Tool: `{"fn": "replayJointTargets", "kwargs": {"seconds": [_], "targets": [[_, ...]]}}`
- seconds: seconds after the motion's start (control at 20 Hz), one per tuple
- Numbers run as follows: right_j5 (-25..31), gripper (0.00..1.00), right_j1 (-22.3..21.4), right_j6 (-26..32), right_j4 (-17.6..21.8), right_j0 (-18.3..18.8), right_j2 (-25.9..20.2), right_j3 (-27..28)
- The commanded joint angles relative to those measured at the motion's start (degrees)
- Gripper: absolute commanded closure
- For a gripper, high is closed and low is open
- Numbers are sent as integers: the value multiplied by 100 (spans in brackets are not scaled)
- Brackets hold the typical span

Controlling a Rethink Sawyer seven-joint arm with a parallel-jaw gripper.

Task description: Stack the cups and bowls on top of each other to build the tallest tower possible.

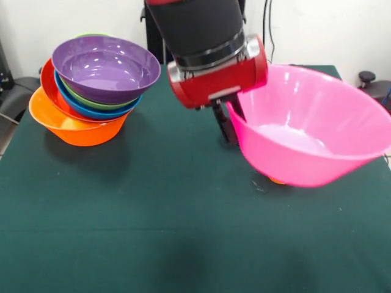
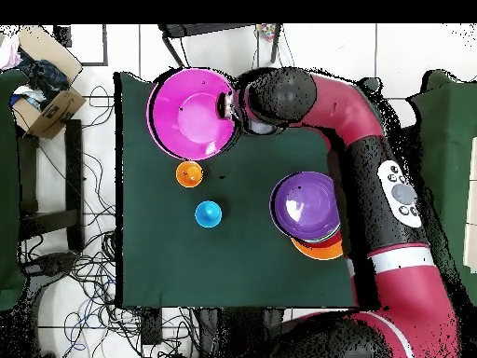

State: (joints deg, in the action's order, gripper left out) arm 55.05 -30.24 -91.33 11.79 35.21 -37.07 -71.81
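My gripper [image 1: 230, 129] is shut on the left rim of a big pink bowl [image 1: 308, 131], which hangs tilted above the right of the green table. In the overhead view the pink bowl [image 2: 191, 114] lies at the table's top left, with the gripper [image 2: 227, 110] at its right rim. The tower [image 1: 98, 85] stands at the left: an orange bowl [image 1: 73, 129] as base, then red-orange, blue and green bowls, with a purple bowl [image 2: 304, 203] on top. An orange cup [image 2: 189, 173] and a blue cup [image 2: 208, 214] stand below the pink bowl in the overhead view. Only a sliver of the orange cup [image 1: 276, 180] shows in the front view.
The green table [image 1: 183, 232] fills the front view's lower half. In the overhead view my red arm [image 2: 373, 186] crosses the table's right side beside the tower. A cardboard box [image 2: 42, 98] and loose cables lie on the floor to the left.
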Motion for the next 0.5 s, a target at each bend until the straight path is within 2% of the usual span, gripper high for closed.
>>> {"fn": "replayJointTargets", "kwargs": {"seconds": [0.05,0.5], "targets": [[399,100,-267,2441,569,430,-576,-775],[650,100,-317,3108,858,1154,-987,-1065]]}}
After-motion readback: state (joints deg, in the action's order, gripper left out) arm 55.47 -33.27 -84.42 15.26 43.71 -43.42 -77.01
